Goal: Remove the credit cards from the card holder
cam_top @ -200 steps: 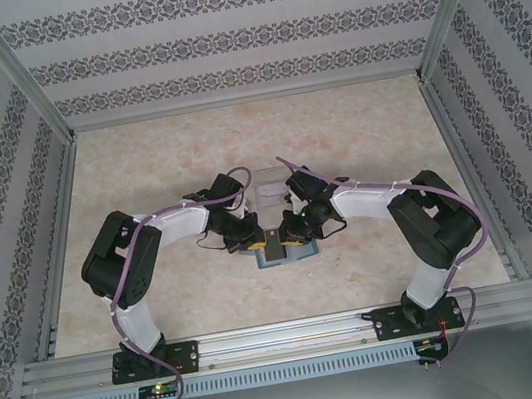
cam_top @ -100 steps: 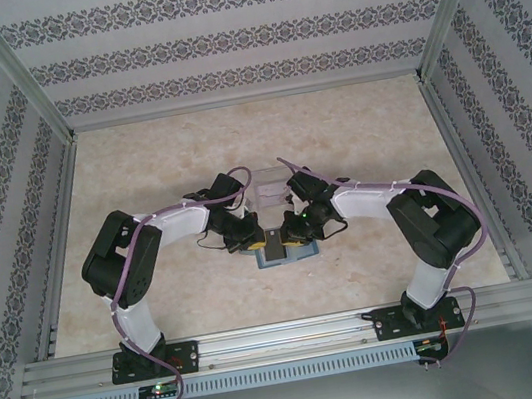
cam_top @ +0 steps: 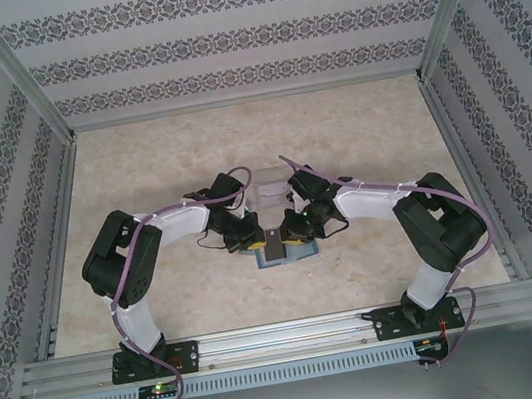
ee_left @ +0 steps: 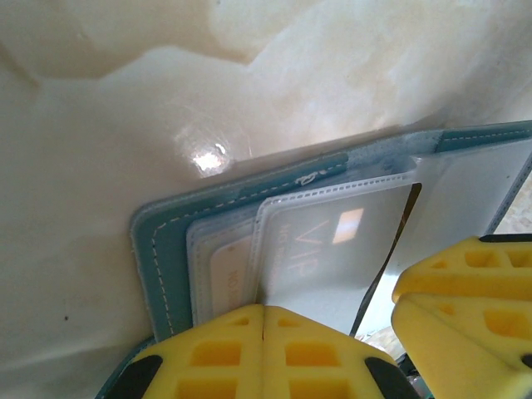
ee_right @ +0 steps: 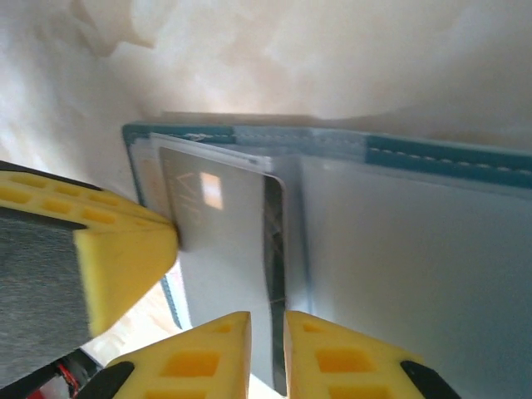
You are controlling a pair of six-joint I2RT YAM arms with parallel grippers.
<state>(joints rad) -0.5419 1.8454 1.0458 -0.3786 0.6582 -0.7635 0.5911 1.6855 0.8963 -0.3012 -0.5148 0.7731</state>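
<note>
The beige table [cam_top: 141, 179] carries everything. The left arm [cam_top: 124, 262] and the right arm [cam_top: 432, 224] bend inward and meet near the middle of it. Just behind the place where they meet stands a clear tray [cam_top: 269, 189].

Just in front of the tray the card holder [cam_top: 295, 253] lies open and flat on the table, between the two wrists. Its teal border with pale stitching [ee_left: 158, 249] runs around a grey-blue inside. Pale cards [ee_left: 324, 249] sit in its clear pockets, and one of them has the letters VIP.

A black card [ee_right: 274, 241] lies flat in the holder, left of the middle fold.

The left gripper [ee_left: 263, 312] has its yellow fingers pressed together with no gap, and the tips rest on the holder at the pale cards. The right gripper [ee_right: 268, 320] has its fingers nearly together, and they are opening over the black card.
</note>
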